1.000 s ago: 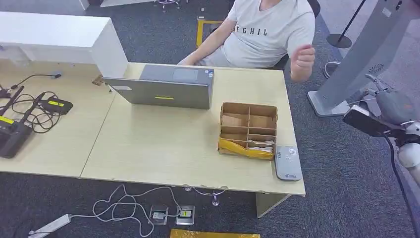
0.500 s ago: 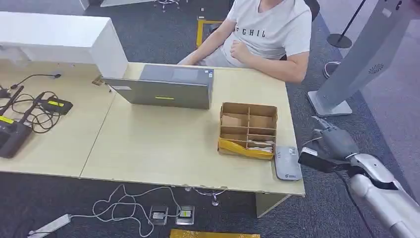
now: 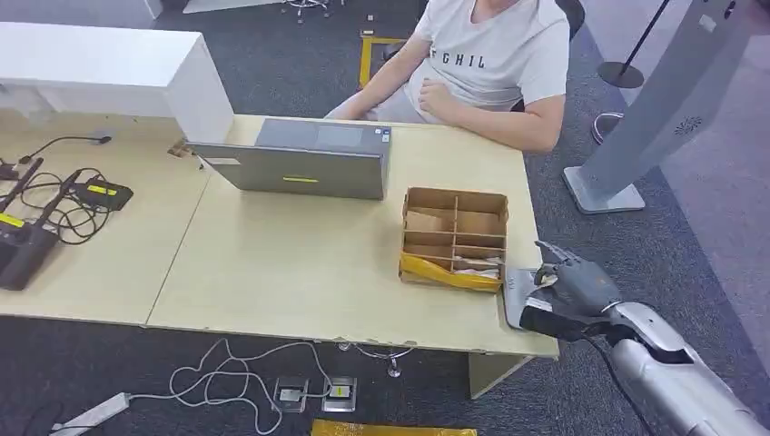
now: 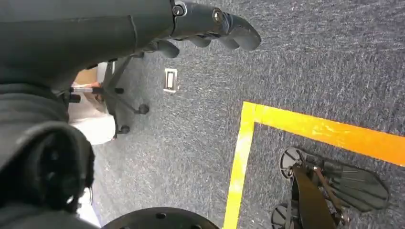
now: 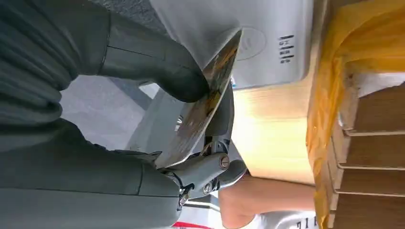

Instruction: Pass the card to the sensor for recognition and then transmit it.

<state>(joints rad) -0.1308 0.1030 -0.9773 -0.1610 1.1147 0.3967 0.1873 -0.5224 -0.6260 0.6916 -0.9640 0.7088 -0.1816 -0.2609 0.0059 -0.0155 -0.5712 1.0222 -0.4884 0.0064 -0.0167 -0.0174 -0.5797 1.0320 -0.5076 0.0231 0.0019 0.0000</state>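
Right wrist view: thin, stiff, light, likely slippery mottled brown card (image 5: 210, 98) pinched at one edge by right robot hand (image 5: 157, 86) over flat grey sensor pad (image 5: 267, 43) near tabletop (image 5: 272, 138) corner.

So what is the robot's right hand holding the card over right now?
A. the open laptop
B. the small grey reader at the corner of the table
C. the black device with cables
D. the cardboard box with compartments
B: the right hand pinches the card just above the flat grey reader, beside the cardboard box.
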